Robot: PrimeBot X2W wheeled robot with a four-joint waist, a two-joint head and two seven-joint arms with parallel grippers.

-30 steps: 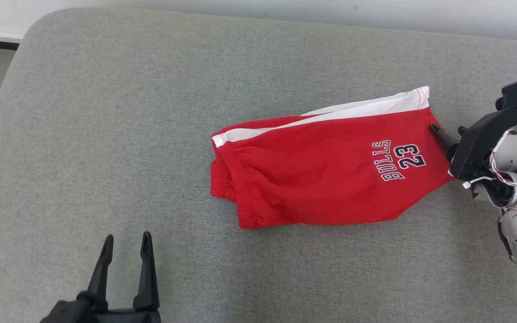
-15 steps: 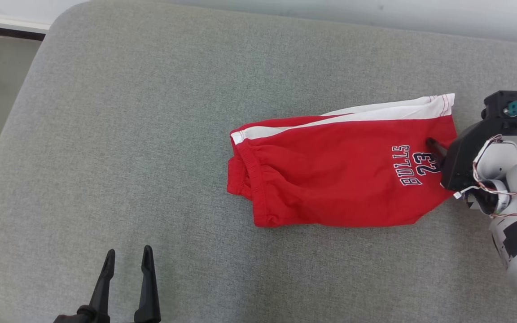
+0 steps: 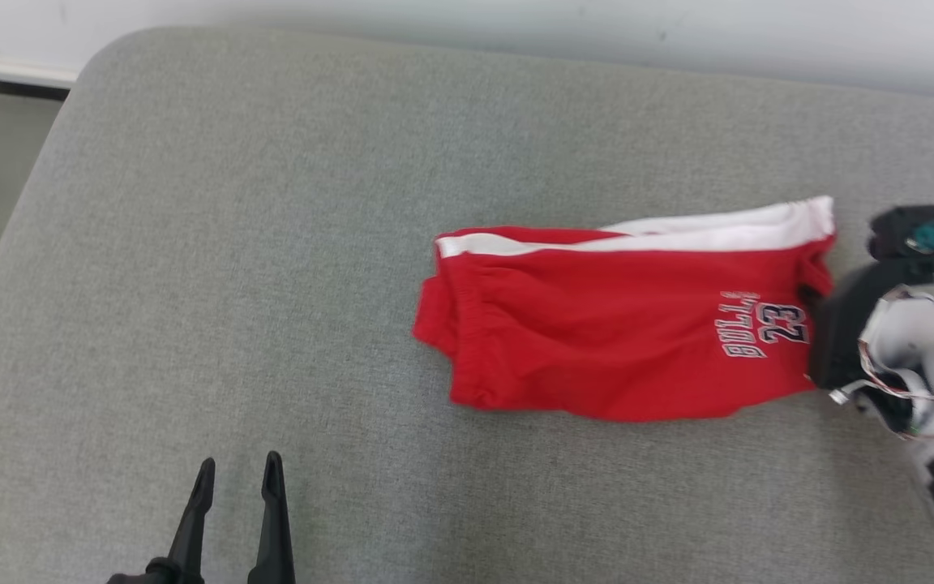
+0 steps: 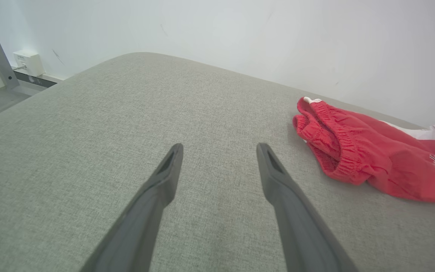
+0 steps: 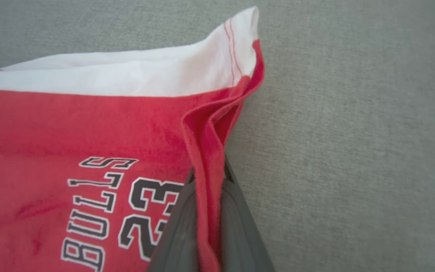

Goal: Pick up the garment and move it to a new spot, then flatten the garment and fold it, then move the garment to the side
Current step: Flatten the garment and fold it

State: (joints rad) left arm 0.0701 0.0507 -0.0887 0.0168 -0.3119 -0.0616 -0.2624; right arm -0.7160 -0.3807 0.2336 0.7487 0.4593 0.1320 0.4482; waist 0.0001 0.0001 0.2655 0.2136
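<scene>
The right pincer (image 5: 208, 170) — spread a second ago — now pinches the hem of the red Bulls shorts (image 3: 613, 332), while the left pincer (image 4: 219, 149) stays wide above the grey cushion (image 3: 272, 243).

Red shorts (image 3: 597, 349) with white side stripe (image 3: 718, 234), black white-outlined BULLS 23 lettering (image 3: 763, 324), plain grey woven cushion (image 3: 232, 284), white far wall (image 3: 516, 24)

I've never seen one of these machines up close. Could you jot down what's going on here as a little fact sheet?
garment: red shorts, white side stripe, BULLS 23 print
surface: grey padded surface, shorts lying on it
right gripper: shut, pinching the hem at the shorts' leg end
left gripper: open, holding nothing, apart from the shorts
backdrop: white wall
</scene>
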